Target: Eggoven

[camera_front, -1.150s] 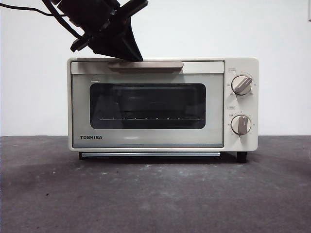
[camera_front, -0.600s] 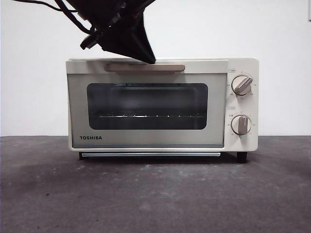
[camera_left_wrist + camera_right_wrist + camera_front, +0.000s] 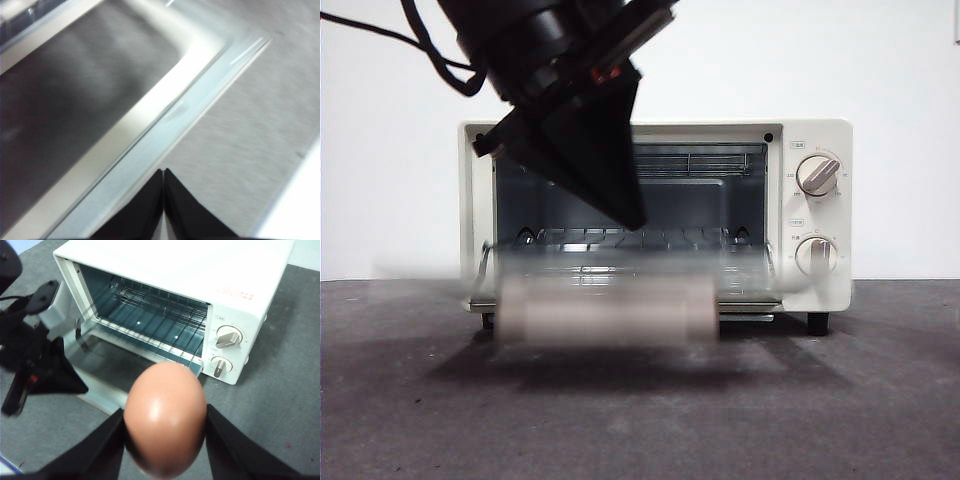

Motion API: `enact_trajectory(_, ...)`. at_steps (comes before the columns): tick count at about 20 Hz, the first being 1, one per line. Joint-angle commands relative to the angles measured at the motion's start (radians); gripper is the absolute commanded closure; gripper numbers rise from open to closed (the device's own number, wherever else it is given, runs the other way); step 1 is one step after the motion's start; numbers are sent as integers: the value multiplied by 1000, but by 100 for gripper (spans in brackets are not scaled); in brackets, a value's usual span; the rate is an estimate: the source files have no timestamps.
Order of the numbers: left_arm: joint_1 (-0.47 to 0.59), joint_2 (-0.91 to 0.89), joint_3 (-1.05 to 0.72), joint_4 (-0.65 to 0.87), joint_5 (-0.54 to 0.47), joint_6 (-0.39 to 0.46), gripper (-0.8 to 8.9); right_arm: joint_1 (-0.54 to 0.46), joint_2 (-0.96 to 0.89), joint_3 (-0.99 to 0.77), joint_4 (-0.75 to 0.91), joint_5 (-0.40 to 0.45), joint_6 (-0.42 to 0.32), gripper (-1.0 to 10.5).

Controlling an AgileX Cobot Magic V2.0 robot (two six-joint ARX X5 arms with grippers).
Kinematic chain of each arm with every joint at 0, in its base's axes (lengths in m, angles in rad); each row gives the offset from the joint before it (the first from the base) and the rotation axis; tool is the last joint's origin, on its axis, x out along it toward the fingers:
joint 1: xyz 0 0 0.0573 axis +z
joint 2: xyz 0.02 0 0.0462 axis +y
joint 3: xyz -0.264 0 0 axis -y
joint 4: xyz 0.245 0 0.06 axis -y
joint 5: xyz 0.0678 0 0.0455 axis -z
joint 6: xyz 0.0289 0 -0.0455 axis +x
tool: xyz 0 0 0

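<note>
Left gripper point(image 3: 625, 215) hung in front of the oven point(image 3: 655, 215), big and dark in the front view, its jaws pressed together on nothing, the tip pointing down just above the door point(image 3: 610, 300). That door had swung down and showed only as a pale blur low across the oven's front; in the left wrist view its dark glass point(image 3: 75, 110) and cream frame lay close under the clenched jaws, also blurred, so I could not tell whether the tip touched it. Behind the gripper the cavity stood open, with a wire rack point(image 3: 650, 238) across the floor and more wire near the ceiling. On the oven's right panel sat two knobs, the upper one point(image 3: 817, 174) and the lower one point(image 3: 815, 256), both with beige grips. Farther right and out of the front view, the right gripper point(image 3: 165, 440) held the egg point(image 3: 165, 417) between its two jaws, one jaw against each side of the shell. The egg was smooth and reddish-brown with a soft highlight, and it was up in the air, in front of the oven's open mouth and well apart from the rack. From that wrist view the left gripper showed as a black shape beside the lowered door, over the grey table point(image 3: 280, 390).
</note>
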Motion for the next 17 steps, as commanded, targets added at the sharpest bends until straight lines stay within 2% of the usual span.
enact_trajectory(1,-44,-6,14,9,3,-19,806,10,4,14,10,4,6,943)
enact_trajectory(5,-48,-57,14,13,-10,-33,806,10,6,14,10,-3,7,943)
enact_trajectory(9,-11,-205,14,7,-100,-58,806,10,71,14,22,-19,7,943)
enact_trajectory(12,39,-349,14,-29,-102,-58,806,10,168,14,103,-96,6,943)
enact_trajectory(17,167,-573,14,-200,-117,-24,807,-4,396,14,288,-167,-5,943)
